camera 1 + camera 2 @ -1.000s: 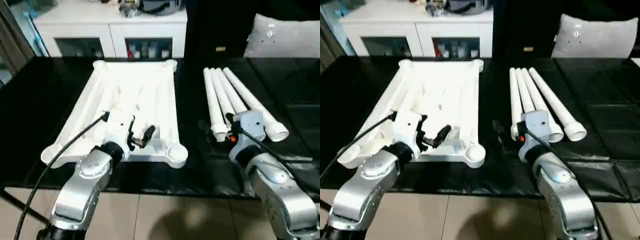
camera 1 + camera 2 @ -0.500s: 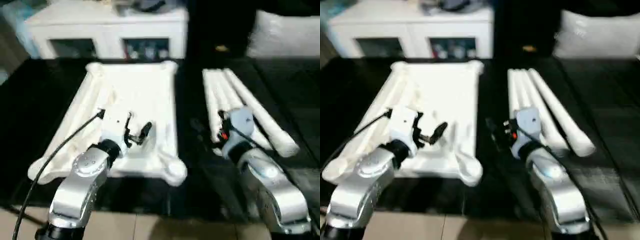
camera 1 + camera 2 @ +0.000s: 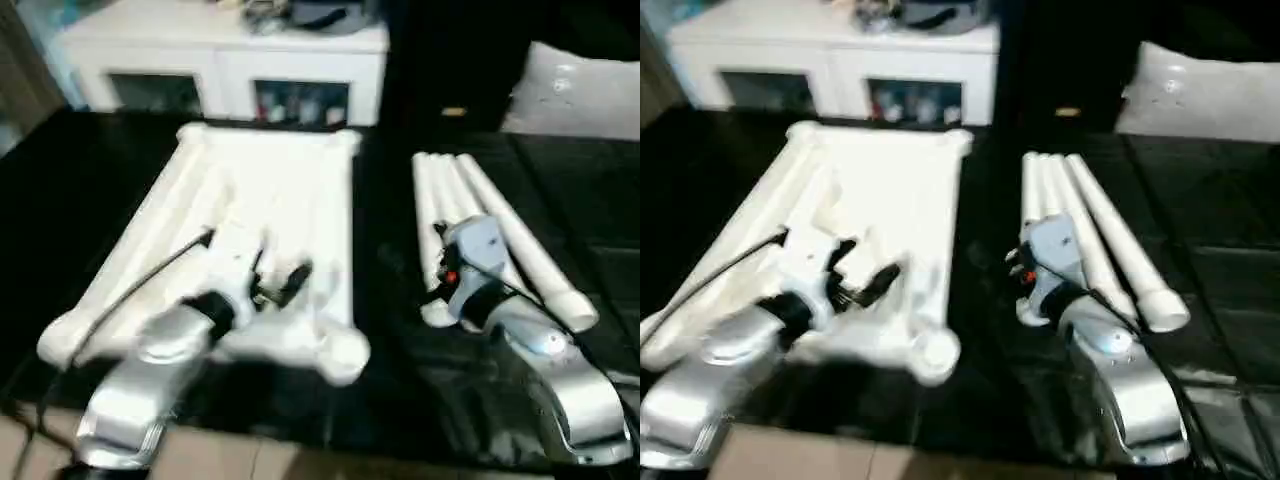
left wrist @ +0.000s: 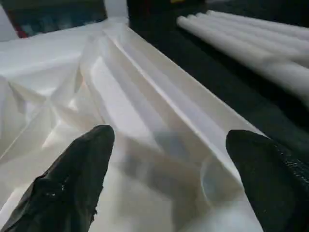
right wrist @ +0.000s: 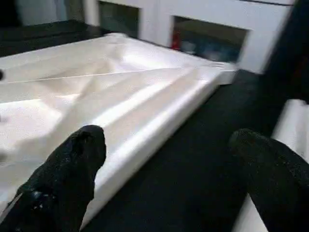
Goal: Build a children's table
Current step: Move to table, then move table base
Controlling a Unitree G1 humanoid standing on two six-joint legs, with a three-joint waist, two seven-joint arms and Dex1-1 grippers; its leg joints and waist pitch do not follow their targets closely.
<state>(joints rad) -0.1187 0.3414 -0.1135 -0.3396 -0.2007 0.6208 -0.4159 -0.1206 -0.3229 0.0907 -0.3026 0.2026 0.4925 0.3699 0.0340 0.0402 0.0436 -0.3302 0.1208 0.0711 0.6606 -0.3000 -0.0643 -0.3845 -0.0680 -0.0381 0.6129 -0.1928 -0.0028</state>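
Note:
The children's table's white top point(image 3: 285, 190) lies upside down on the black surface, ribs and corner sockets facing up. Several long white legs point(image 3: 505, 225) lie side by side to its right. My left gripper point(image 3: 283, 284) hovers open over the near end of the top, and the left wrist view shows its fingers point(image 4: 72, 179) spread above the ribbed underside point(image 4: 145, 116). My right gripper point(image 5: 169, 164) is open with nothing in it, low over the black strip between the top point(image 5: 120, 96) and the legs. Its wrist point(image 3: 470, 262) covers some of the legs' near ends.
A white cabinet point(image 3: 230, 60) with glass doors stands behind the black surface. A grey cushion point(image 3: 580, 95) sits at the back right. The black surface point(image 3: 60, 200) ends at a front edge near my forearms, with pale floor below.
The head views have shifted and tilted, so the camera moved. Both grippers stay open and stand farther in than before from the near ends of the top and the legs.

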